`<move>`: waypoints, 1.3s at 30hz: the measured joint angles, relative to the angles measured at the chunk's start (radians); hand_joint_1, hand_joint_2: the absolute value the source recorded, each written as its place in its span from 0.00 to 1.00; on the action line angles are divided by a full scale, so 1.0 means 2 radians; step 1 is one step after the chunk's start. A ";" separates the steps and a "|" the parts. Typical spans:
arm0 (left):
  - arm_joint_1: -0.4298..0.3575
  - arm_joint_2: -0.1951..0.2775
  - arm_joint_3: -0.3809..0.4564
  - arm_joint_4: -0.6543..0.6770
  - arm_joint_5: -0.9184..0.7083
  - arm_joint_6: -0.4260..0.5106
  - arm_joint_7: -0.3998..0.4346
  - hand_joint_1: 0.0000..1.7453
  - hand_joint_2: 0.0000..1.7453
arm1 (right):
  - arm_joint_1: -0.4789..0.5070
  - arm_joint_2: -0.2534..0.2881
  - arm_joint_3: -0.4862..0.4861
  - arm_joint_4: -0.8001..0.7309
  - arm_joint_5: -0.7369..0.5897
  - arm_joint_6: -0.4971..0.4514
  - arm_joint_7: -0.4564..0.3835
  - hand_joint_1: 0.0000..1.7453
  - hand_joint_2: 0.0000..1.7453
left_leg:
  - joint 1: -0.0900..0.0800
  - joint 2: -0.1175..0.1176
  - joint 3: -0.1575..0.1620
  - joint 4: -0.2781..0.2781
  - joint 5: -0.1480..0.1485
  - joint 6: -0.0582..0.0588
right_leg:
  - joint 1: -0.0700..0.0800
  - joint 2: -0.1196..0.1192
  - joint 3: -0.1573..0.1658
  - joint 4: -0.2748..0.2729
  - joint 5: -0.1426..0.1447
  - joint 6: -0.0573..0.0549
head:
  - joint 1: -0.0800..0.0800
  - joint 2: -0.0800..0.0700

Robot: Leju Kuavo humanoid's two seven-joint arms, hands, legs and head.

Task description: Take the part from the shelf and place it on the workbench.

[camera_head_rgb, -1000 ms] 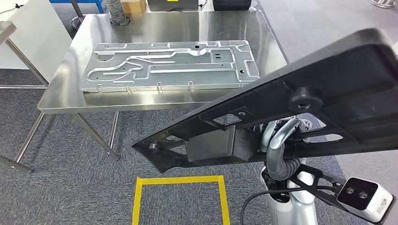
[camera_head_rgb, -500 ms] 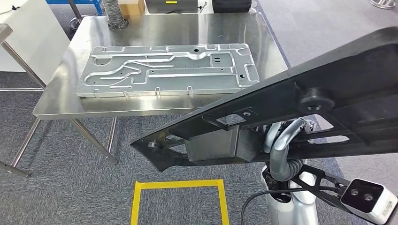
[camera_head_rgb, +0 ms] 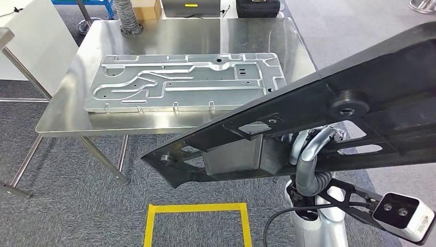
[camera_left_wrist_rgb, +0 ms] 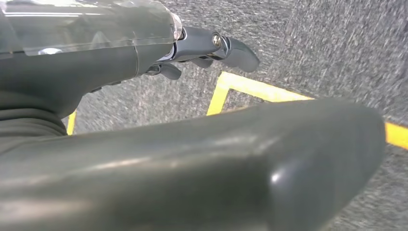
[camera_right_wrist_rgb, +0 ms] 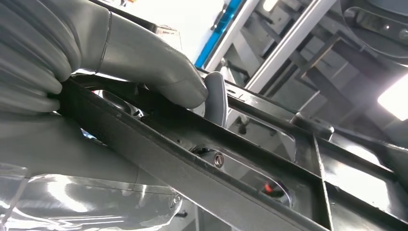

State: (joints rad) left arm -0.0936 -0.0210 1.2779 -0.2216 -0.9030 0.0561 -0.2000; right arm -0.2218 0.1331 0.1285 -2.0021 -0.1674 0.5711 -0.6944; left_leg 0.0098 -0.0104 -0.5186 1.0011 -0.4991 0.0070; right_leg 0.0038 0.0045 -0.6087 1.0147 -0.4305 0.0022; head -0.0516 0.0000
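The black plastic part (camera_head_rgb: 329, 118) is long and flat, with ribs, cut-out windows and a round boss. It is held tilted in the air, in front of the steel workbench (camera_head_rgb: 169, 123) and above the carpet. The right hand (camera_right_wrist_rgb: 144, 72) grips its edge, thumb pressed on the rib. The left hand (camera_left_wrist_rgb: 192, 48) holds nothing; its fingers curl loosely.

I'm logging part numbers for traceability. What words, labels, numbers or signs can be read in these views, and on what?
No text can be read in any view.
Black part: no legible marking on the faces shown.
Silver plate on the workbench: stamped shapes and holes, no lettering seen.
Yellow strip on the dark box behind the workbench: too small to tell whether it carries text.
Yellow floor tape: plain outline, no writing.
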 joint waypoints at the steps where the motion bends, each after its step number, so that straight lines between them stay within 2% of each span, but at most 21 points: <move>1: 0.000 0.000 0.000 0.000 0.000 0.000 0.000 0.00 0.00 | 0.000 0.000 0.000 0.000 0.000 0.000 0.000 0.98 1.00 | 0.000 0.000 0.002 -0.001 -0.002 -0.003 | -0.001 0.001 0.001 -0.002 -0.001 -0.002 | 0.000 0.000; 3: -0.001 0.000 0.000 0.000 0.000 0.000 0.000 0.00 0.00 | 0.000 0.000 0.000 0.000 0.000 0.000 0.000 0.98 1.00 | 0.000 0.002 0.002 0.006 -0.008 -0.008 | -0.003 0.001 0.008 -0.008 -0.003 -0.007 | 0.000 0.000; 4: -0.001 0.000 0.000 0.000 -0.001 0.000 0.000 0.00 0.00 | -0.001 0.000 0.000 0.000 -0.001 0.000 0.000 0.98 1.00 | 0.001 0.002 -0.005 0.025 -0.017 -0.010 | -0.005 0.001 0.012 -0.011 -0.005 -0.009 | 0.000 0.000; 7: 0.000 0.000 0.000 0.000 -0.002 0.000 0.000 0.00 0.00 | -0.001 0.000 0.001 0.001 -0.001 0.000 0.000 0.98 1.00 | 0.002 0.002 -0.063 0.126 -0.054 -0.015 | -0.004 -0.001 0.023 -0.013 -0.013 -0.014 | 0.000 0.000; 8: 0.001 0.000 0.000 0.000 -0.003 0.000 0.000 0.00 0.00 | -0.001 0.000 0.001 0.001 -0.001 0.000 0.000 0.98 1.00 | 0.002 0.002 -0.080 0.147 -0.054 -0.016 | -0.004 -0.001 0.026 -0.012 -0.016 -0.014 | 0.000 0.000; 9: 0.001 0.000 0.000 0.000 -0.004 0.000 0.000 0.00 0.00 | -0.001 0.000 0.001 0.002 0.000 0.000 0.000 0.98 1.00 | 0.002 0.002 -0.086 0.148 -0.044 -0.017 | -0.004 0.000 0.031 -0.012 -0.020 -0.013 | 0.000 0.000; 11: 0.001 0.000 0.000 0.000 -0.004 0.000 0.000 0.00 0.00 | -0.001 0.000 0.001 0.003 0.000 0.000 0.000 0.98 1.00 | 0.002 0.003 -0.070 0.091 0.003 -0.015 | -0.004 0.000 0.042 -0.012 -0.028 -0.011 | 0.000 0.000; 13: 0.001 0.000 0.000 0.000 -0.004 0.000 0.000 0.00 0.00 | -0.001 0.000 0.001 0.003 0.000 0.000 0.000 0.98 1.00 | 0.000 0.003 -0.046 0.029 0.034 -0.010 | -0.003 0.000 0.050 -0.011 -0.036 -0.007 | 0.000 0.000; 14: 0.001 0.001 0.000 0.000 -0.004 0.000 0.000 0.00 0.00 | -0.001 0.000 0.001 0.003 0.000 0.000 0.000 0.98 1.00 | -0.001 0.003 -0.040 0.013 0.037 -0.008 | -0.002 0.001 0.052 -0.011 -0.039 -0.004 | 0.000 0.000; 17: 0.001 0.001 0.000 0.000 -0.004 -0.001 0.000 0.00 0.00 | -0.001 0.000 0.001 0.003 0.000 -0.001 0.000 0.98 1.00 | -0.001 0.002 -0.035 0.005 0.032 0.001 | -0.002 0.001 0.052 -0.007 -0.040 0.004 | 0.000 0.000; 19: 0.001 0.001 0.000 0.000 -0.005 -0.001 0.000 0.00 0.00 | -0.002 0.000 0.001 0.003 -0.001 -0.001 0.000 0.98 1.00 | 0.000 0.002 -0.029 0.002 0.030 0.007 | -0.003 0.000 0.041 0.019 -0.050 0.009 | 0.000 0.000; 22: 0.001 0.001 0.000 0.000 -0.005 -0.002 0.000 0.00 0.00 | -0.001 0.000 0.001 0.003 -0.001 -0.001 0.000 0.98 1.00 | 0.000 0.002 -0.021 0.000 0.023 0.012 | -0.005 -0.001 -0.017 0.113 -0.086 0.015 | 0.000 0.000; 23: 0.001 0.001 0.000 0.000 -0.005 -0.002 0.000 0.00 0.00 | 0.000 0.000 0.000 0.003 -0.001 -0.001 0.000 0.98 1.00 | 0.000 0.002 -0.019 0.001 0.021 0.013 | -0.005 -0.001 -0.036 0.136 -0.090 0.016 | 0.000 0.000; 24: 0.001 0.001 0.000 0.000 -0.006 -0.002 0.000 0.00 0.00 | 0.001 -0.001 0.000 0.003 -0.001 -0.001 0.000 0.98 1.00 | 0.000 0.001 -0.015 0.001 0.018 0.013 | -0.005 -0.001 -0.045 0.140 -0.084 0.016 | 0.000 0.000; 25: 0.001 0.001 0.000 0.000 -0.006 -0.002 -0.001 0.00 0.00 | 0.001 -0.001 0.000 0.003 -0.001 -0.001 0.000 0.98 1.00 | -0.001 0.001 -0.011 0.001 0.015 0.012 | -0.005 -0.001 -0.044 0.123 -0.066 0.015 | 0.000 0.000; 27: 0.001 0.000 0.000 0.000 -0.006 -0.003 -0.001 0.00 0.00 | 0.002 -0.001 0.000 0.003 -0.001 0.000 0.000 0.98 1.00 | -0.001 0.001 -0.001 0.000 0.008 0.010 | -0.003 -0.001 -0.021 0.053 -0.018 0.007 | 0.000 0.000; 28: 0.001 0.000 0.000 0.000 -0.006 -0.003 -0.001 0.00 0.00 | 0.001 -0.001 0.000 0.003 -0.001 0.000 0.000 0.98 1.00 | -0.001 0.001 0.003 0.000 0.005 0.009 | -0.001 -0.002 -0.011 0.023 -0.006 0.002 | 0.000 0.000; 31: 0.001 -0.002 0.000 0.000 -0.007 -0.003 -0.001 0.00 0.00 | 0.001 -0.001 0.000 0.003 -0.001 0.000 0.000 0.98 1.00 | -0.002 0.002 0.007 0.002 0.002 -0.001 | 0.003 -0.002 -0.002 -0.004 -0.005 -0.007 | 0.000 0.000; 34: 0.000 -0.002 0.000 0.000 -0.007 -0.003 -0.001 0.00 0.00 | 0.001 -0.001 0.000 0.003 -0.001 0.000 0.000 0.98 1.00 | -0.001 0.002 0.005 0.024 -0.009 -0.010 | -0.001 -0.002 0.012 -0.010 -0.002 -0.013 | 0.000 0.000; 37: 0.000 -0.001 0.000 0.000 -0.008 -0.004 -0.002 0.00 0.00 | 0.001 -0.001 -0.001 0.002 0.000 0.000 0.000 0.98 1.00 | 0.001 0.002 -0.038 0.104 -0.050 -0.016 | -0.002 -0.003 0.021 -0.011 -0.007 -0.017 | 0.000 0.000; 39: 0.001 -0.001 0.000 0.000 -0.009 -0.004 -0.002 0.00 0.00 | 0.003 -0.001 -0.001 0.002 -0.003 0.002 0.000 0.98 1.00 | 0.003 0.003 -0.067 0.136 -0.054 -0.019 | -0.002 0.001 0.025 -0.011 -0.012 -0.015 | 0.000 0.000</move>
State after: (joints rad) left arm -0.0914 -0.0232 1.2776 -0.2216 -0.9200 0.0481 -0.2044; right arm -0.2155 0.1305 0.1263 -1.9975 -0.1729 0.5748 -0.6943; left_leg 0.0151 -0.0053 -0.6527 1.2735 -0.6072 -0.0308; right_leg -0.0010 0.0056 -0.5592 0.9934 -0.4550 -0.0287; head -0.0519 0.0000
